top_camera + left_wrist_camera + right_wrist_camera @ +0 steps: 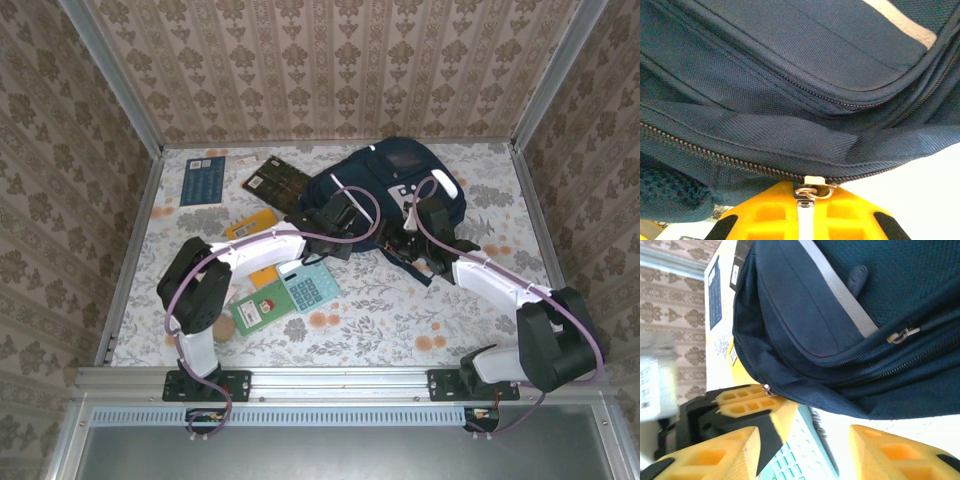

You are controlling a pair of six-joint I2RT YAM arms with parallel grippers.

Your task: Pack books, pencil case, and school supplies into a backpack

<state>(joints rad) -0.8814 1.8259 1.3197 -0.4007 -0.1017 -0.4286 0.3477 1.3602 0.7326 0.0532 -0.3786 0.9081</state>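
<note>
A: Quick rundown, L to R. What's on the table (400, 320)?

B: Farthest left of the backpack (385, 180) you've got the dark blue book (205, 180), flat, by the back wall. Near-left, well apart from the backpack, sits the tan pencil case (222, 328), just beside your left arm's upright link. The green book (262, 312) is next to it, w/ the light blue calculator (308, 288) just beside its right corner. Touching or not, can't tell.

A: Other books?

B: The orange-yellow book (250, 225) is left of the backpack, partly under your left arm. The black book (278, 180) w/ gold pattern lies tilted, its right end at the backpack's left edge.

A: Left claw?

B: Your left claw (805, 192) is at the backpack's left side. Its fingers (770, 212) are pressed together, pinching the metal zip pull (812, 189) on the lower zipper. Right wrist cam shows the same pinch from the side.

A: The backpack itself?

B: It's lying on the table toward the back, navy fabric, white stripe showing, straps trailing at its near edge.

A: Right claw?

B: Your right claw (805, 440) is at the backpack's near edge, spread wide w/ nothing between the pads. In its own cam the calculator's keys show below it, and the backpack's rounded side is just ahead.
</note>
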